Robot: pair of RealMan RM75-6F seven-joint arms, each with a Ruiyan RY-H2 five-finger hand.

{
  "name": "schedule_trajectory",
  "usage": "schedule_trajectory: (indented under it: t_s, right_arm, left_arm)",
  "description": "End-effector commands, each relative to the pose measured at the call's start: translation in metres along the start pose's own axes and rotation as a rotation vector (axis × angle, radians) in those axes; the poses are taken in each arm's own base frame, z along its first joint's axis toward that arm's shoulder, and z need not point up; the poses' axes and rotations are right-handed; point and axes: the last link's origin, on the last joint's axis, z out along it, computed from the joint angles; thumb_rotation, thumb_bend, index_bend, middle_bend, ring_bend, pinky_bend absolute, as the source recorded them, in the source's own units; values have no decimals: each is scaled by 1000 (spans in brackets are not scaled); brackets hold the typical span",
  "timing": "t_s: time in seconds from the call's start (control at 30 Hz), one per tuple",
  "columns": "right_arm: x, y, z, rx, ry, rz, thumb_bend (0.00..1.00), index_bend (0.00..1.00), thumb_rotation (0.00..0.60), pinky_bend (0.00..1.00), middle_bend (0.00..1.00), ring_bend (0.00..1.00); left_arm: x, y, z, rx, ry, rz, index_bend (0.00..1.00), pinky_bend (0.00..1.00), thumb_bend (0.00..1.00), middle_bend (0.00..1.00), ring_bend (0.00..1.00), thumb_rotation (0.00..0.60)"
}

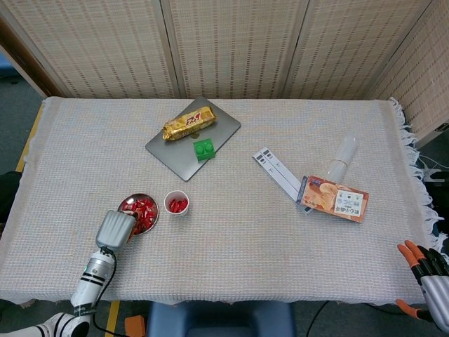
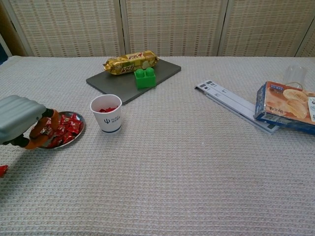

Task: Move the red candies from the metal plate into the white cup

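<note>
Red candies [image 2: 61,130]: a heap of wrapped pieces lies in the metal plate [image 2: 77,135] near the front left of the surface [image 2: 197,162]; a few already sit inside the white cup [image 2: 107,113].
White cup position: upright, just beside the plate on its right, apart from it and from the left hand.
Left hand [image 2: 22,127]: low over the plate's near-left side, its grey back hiding most of what lies underneath.
Fingers [image 2: 43,132]: curled down into the heap and touching candies; whether a piece is actually pinched I cannot tell from either view.
Right hand [image 1: 425,270]: off the surface's front right corner, well apart from everything, fingers spread and holding nothing.
Stray piece: something small and red [image 2: 2,170] lies on the cloth at the chest view's left edge, outside the plate; probably a candy, too small to be sure.
Risk, weak pinch: the wrappers look slick and crinkly, so a shallow hold could let a piece slip on the way across and land on the cloth.
Risk, dragging the heap: curled fingers raking upward could flick neighbouring candies over the shallow rim.
Risk, shoving the plate: a light dish on woven cloth may slide or tip if pressed at its edge.
Risk, knocking the cup: it looks light and stands close, so a low sideways swing could topple it and spill what it holds.
Risk, blind release: the hand's bulk may hide the cup mouth from above, making a miss likelier.
</note>
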Motion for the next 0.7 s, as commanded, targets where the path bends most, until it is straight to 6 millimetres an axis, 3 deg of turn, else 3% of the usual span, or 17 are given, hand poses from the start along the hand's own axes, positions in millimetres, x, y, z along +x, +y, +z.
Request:
schedule_trajectory:
  t_s: [0.03, 0.2, 0.37, 0.53, 0.7]
  right_arm:
    - [0, 0, 0, 2, 1, 2, 43, 0, 600, 9, 0, 0]
    - [2, 1, -1, -1, 8, 6, 43, 0, 600, 9, 0, 0]
    - [2, 1, 0, -1, 7, 8, 43, 0, 600, 9, 0, 0]
    - [3, 4, 0, -14, 12, 13, 43, 0, 600, 9, 0, 0]
    - [5, 7, -1, -28, 20, 19, 43, 0, 600, 9, 0, 0]
  left_arm:
    - [9, 0, -2, 0, 29, -25, 619, 1000, 418, 701, 705, 600]
    - [42, 6, 9, -11, 119, -94, 617, 1000, 418, 698, 707, 600]
    - [75, 32, 30, -81, 188, -105, 610, 1000, 418, 694, 710, 600]
    - [86, 67, 53, -148, 193, -70, 598, 1000, 420, 680, 710, 600]
    - [80, 81, 66, -157, 167, -35, 542, 1000, 418, 642, 710, 600]
